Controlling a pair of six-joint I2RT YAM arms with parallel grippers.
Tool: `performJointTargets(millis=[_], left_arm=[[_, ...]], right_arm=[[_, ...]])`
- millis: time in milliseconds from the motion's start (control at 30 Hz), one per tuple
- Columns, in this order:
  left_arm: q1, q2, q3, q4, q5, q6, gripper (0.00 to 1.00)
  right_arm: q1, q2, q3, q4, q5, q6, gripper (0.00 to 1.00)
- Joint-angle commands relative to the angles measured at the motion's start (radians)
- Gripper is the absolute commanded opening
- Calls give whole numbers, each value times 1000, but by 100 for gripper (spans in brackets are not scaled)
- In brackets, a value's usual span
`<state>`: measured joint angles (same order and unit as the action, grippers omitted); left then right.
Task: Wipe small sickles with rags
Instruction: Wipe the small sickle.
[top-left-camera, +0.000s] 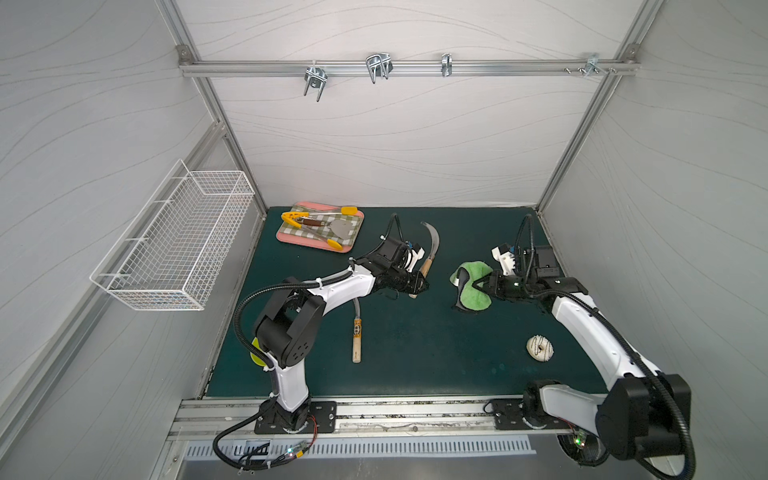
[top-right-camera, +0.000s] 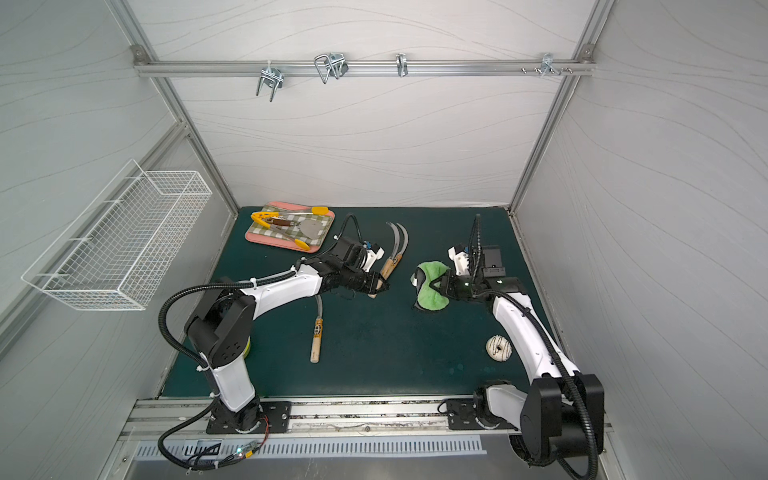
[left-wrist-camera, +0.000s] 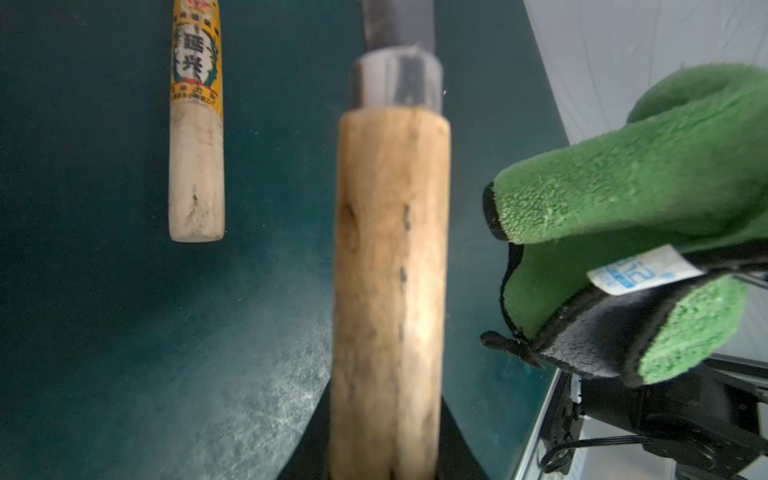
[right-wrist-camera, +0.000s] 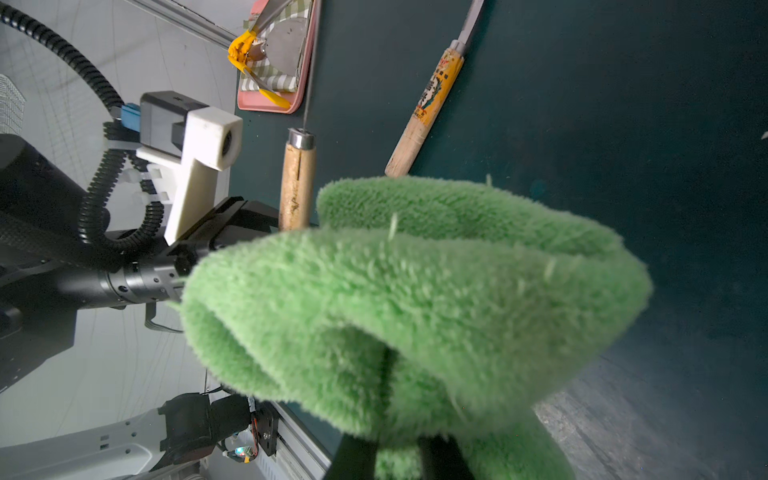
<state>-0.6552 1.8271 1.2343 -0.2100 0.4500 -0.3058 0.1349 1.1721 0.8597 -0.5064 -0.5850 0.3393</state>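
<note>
Held plain-handled sickle (left-wrist-camera: 390, 270) in clamped-shut left tool (top-left-camera: 419, 286), raised off the surface (top-left-camera: 415, 353), right of pink tray (top-left-camera: 282, 239). Pinched folded green rag (top-left-camera: 471, 299) in shut right tool (top-left-camera: 484, 286), farther right of tray.

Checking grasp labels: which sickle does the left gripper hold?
The unlabelled plain-handled sickle, in the left gripper; both orange-labelled sickles lie on the mat.
</note>
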Motion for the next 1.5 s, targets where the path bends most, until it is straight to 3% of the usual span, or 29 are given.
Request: performJointTargets(millis=[0,300,500,833,1467], left_arm=[[-51,23,62,-115,-123,132,0],[-134,-51,-19,-61,-210,162,0],[-167,-111,-68,-41,-209,177,0],[-204,-203,-153,7,-145,188,0],[-302,-193,-182,-110,-216,191,0]], right_arm=[[-7,-27,5,-1,-37,-20,5],[23,55,76,17,-53,-17,6],[128,156,138,29,15,-19,6],[174,263,143,140,15,15,6],[181,382,303,118,58,-18,5]])
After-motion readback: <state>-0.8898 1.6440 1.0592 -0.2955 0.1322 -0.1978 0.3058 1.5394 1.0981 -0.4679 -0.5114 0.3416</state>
